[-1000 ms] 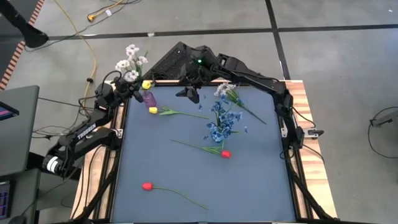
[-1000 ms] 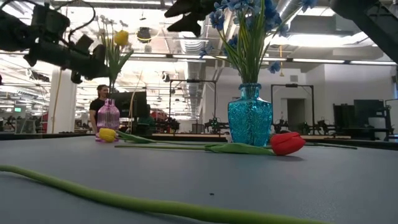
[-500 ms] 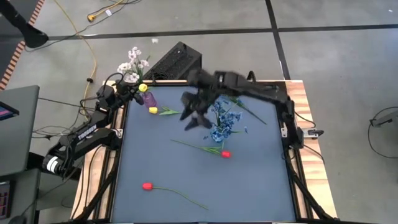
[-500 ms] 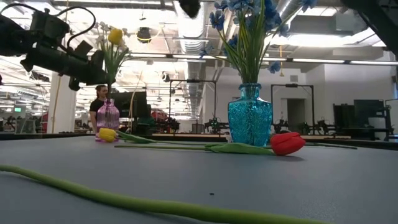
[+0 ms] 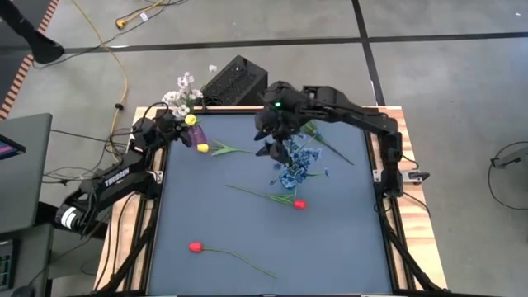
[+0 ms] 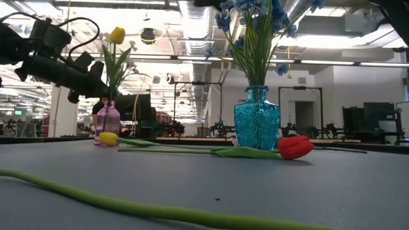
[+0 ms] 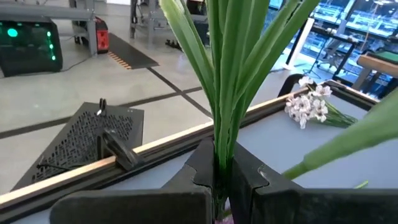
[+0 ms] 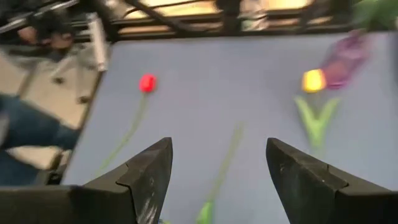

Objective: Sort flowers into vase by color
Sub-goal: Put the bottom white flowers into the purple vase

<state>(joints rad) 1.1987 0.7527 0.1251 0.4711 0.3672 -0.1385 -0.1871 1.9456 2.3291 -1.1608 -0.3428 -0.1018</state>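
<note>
My left gripper [image 5: 176, 124] is at the far left corner, shut on a yellow flower [image 6: 117, 35] that stands over the purple vase [image 6: 107, 118]. A second yellow flower [image 5: 203, 148] lies on the table beside that vase. My right gripper [image 5: 271, 147] hangs open and empty above the blue vase [image 6: 257, 124], which holds blue sprigs [image 5: 295, 161]. Two red tulips [image 5: 299, 204] [image 5: 195, 246] lie flat on the mat. A white-lavender bunch [image 7: 308, 106] lies near the far right edge. My left gripper pinches the yellow flower's stem and leaves [image 7: 219, 155] between its two fingers, low on the stem. The fingers come nearly level from the table's left and lie across it. The flower stands upright, bud on top, and its lower end reaches the purple vase's neck [image 6: 110, 103].
White blossoms [image 5: 183, 87] stand up just past the far left corner; what holds them is hidden. A black perforated box [image 5: 235, 78] sits beyond the far edge. One long green stem [image 6: 128, 204] lies across the near part of the mat.
My right gripper has swung from the far edge toward the blue vase and risen, staying open. My left gripper has sunk a little with the yellow flower, bringing its bud closer over the purple vase.
</note>
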